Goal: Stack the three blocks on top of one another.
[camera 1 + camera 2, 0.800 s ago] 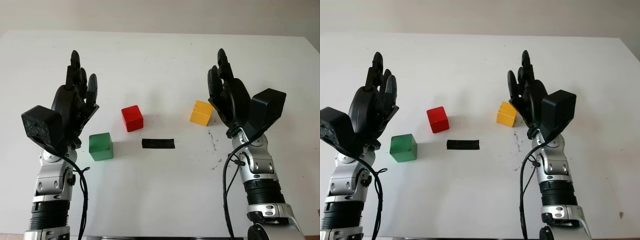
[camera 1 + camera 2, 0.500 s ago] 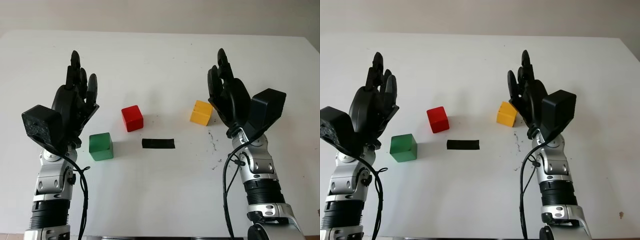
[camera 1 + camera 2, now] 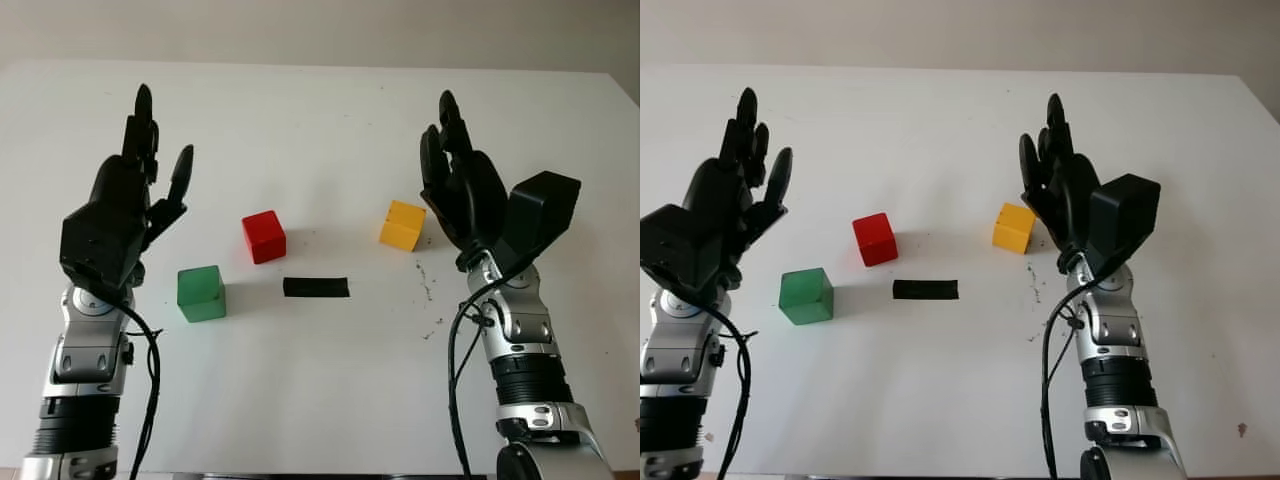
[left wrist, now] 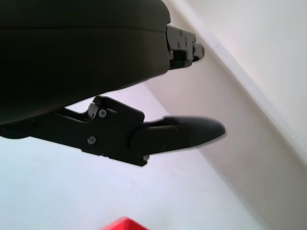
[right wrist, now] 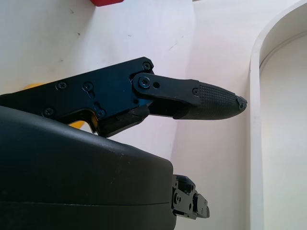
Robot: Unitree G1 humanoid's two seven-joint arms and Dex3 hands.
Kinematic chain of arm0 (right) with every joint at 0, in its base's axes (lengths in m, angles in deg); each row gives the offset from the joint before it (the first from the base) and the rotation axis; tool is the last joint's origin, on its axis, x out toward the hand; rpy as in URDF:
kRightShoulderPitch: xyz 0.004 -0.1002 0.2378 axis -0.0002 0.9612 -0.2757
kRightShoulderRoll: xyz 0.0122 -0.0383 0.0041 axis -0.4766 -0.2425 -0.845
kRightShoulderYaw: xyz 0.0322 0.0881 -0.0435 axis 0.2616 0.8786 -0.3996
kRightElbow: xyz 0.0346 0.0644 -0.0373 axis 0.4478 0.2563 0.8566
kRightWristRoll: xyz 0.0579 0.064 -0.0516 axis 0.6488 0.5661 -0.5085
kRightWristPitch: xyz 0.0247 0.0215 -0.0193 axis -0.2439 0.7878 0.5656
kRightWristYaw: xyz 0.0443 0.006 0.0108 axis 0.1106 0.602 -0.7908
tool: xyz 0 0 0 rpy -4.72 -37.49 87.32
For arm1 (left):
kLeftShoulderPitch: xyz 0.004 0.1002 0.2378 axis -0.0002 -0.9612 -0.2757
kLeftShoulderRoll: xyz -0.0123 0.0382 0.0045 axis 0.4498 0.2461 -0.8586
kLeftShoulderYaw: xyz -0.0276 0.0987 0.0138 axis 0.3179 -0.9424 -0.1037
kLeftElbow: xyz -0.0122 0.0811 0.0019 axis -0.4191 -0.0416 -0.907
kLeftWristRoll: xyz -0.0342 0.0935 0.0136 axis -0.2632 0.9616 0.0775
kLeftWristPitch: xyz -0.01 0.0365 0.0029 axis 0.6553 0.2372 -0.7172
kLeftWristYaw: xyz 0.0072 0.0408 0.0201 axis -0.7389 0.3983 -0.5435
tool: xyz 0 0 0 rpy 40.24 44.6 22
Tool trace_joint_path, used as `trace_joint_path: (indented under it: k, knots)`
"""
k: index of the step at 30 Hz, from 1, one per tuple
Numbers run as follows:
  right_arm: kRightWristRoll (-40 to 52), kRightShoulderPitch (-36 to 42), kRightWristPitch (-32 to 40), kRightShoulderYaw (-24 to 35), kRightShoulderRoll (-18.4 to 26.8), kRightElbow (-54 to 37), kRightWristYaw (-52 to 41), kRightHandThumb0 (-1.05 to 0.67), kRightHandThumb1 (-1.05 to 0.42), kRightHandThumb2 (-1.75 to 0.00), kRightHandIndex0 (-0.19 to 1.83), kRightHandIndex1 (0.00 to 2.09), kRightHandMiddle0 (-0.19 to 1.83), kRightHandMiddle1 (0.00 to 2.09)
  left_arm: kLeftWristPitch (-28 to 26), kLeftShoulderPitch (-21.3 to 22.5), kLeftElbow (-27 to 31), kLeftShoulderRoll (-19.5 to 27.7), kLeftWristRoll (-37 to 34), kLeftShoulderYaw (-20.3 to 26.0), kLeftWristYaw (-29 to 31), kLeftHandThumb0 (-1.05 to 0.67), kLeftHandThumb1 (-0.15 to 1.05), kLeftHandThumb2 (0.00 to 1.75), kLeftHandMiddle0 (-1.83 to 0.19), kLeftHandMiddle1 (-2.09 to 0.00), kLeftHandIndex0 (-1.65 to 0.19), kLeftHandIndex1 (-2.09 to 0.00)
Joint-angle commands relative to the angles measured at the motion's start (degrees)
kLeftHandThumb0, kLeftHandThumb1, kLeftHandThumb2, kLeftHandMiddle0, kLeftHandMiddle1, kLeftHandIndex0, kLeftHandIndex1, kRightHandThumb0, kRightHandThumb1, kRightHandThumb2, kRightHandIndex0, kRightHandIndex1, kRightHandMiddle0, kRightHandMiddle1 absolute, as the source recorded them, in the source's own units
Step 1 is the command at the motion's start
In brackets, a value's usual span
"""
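Currently nothing stacked: three blocks sit apart on the white table (image 3: 320,400). Green block (image 3: 201,293) is nearest the front edge, toward the left side. Red block (image 3: 264,236) sits a little farther back and to its right, not touching it. Yellow block (image 3: 403,225) is well apart from both, toward the right side, about level with the red one. A strip of black tape (image 3: 316,287) lies flat on the table between red and yellow, slightly nearer the front edge, just right of green.

Left hand (image 3: 125,205) is raised above the table's left part, behind and left of the green block, holding nothing, fingers extended and open, pointing to the far edge. Left wrist view catches a corner of the red block beyond one finger (image 4: 182,134).

Right hand (image 3: 462,195) is up over the right part, just beside the yellow block on its right; it is not touching the block. It holds nothing, fingers extended, uncurled. Right wrist view shows yellow peeking behind the hand shell and one straight finger (image 5: 211,100).
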State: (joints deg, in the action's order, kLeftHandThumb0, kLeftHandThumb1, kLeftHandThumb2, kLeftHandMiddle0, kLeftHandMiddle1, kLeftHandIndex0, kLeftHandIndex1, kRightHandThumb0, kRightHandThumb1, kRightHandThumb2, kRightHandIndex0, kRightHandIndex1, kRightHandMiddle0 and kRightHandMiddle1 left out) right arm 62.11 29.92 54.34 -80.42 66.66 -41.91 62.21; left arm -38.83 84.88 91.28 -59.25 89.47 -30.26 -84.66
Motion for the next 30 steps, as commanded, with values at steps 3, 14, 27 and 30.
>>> trace_joint_path:
  k: [3, 14, 27, 30]
  knots:
    - [-0.2, -1.4, -0.7, 0.3, 1.2, -1.0, 0.1, -0.71, -1.05, -0.56, -0.19, 0.0, -0.19, 0.0, -7.3, 3.7, 7.0, 5.2, 7.7, -4.9, 7.4, -0.77, 1.05, 0.18, -0.08, -0.06, -0.16, -0.14]
    - [-0.6, -2.3, -1.6, 0.0, 1.3, -0.5, 0.5, -0.72, -1.05, -0.55, -0.19, 0.0, -0.19, 0.0, -13.4, 11.2, 5.5, 9.7, 17.9, -14.4, 21.9, -0.81, 0.99, 0.06, -0.13, -0.07, -0.34, -0.16]
    - [-0.6, -1.9, -1.6, 0.0, 1.2, -0.9, 0.9, -0.72, -1.05, -0.54, -0.19, 0.0, -0.19, 0.0, -10.8, 11.4, 1.6, 10.2, 21.4, -18.0, 25.3, -0.95, 1.05, 0.11, -0.07, -0.04, -0.39, -0.14]
    - [-0.6, -1.8, -1.6, 0.0, 1.1, -1.0, 0.9, -0.72, -1.05, -0.54, -0.19, 0.0, -0.19, 0.0, -10.8, 11.5, 1.5, 10.8, 22.6, -18.9, 26.9, -0.99, 1.05, 0.15, -0.05, -0.04, -0.37, -0.12]
